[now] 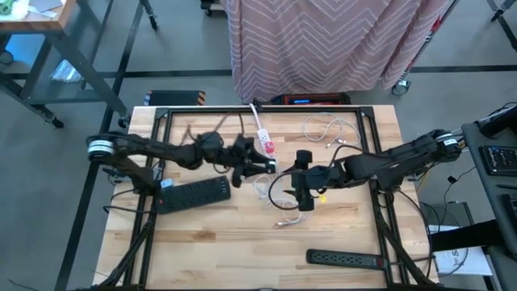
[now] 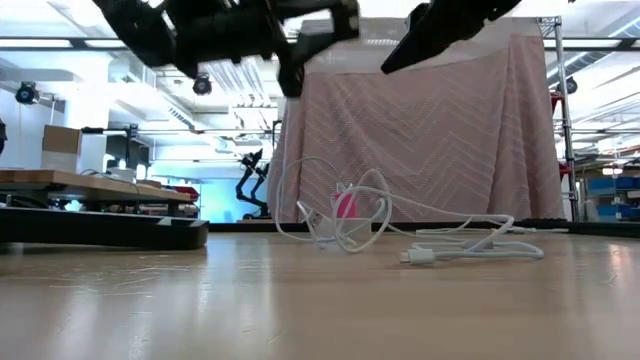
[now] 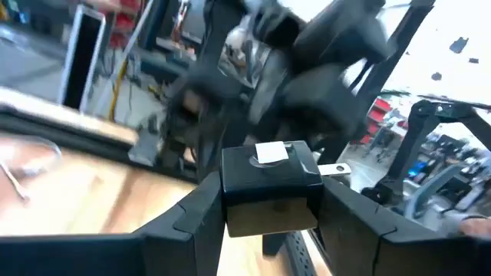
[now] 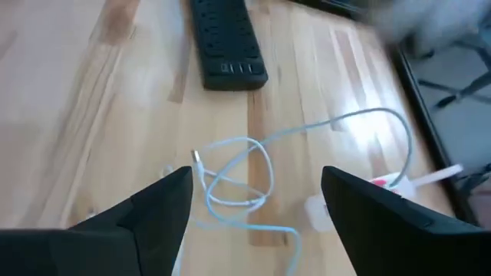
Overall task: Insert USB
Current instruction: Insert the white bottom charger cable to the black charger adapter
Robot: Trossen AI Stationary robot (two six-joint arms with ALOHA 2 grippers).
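Left gripper (image 3: 268, 201) pinching black adapter block (image 3: 268, 180) above table; right gripper (image 4: 257, 203) hanging spread over looped white cable (image 4: 238, 180).

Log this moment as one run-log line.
left gripper: shut on black block with metal plug | right gripper: open, empty, above white cable | power strip: on table, nothing plugged in

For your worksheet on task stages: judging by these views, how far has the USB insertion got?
Done: the left pincer holds a black box-shaped adapter above the wooden table.

In hand: the right pincer hangs open and empty above the loose white cable, whose plug lies on the table.

Left: nothing looks plugged in; the cable is still to be picked up and inserted.
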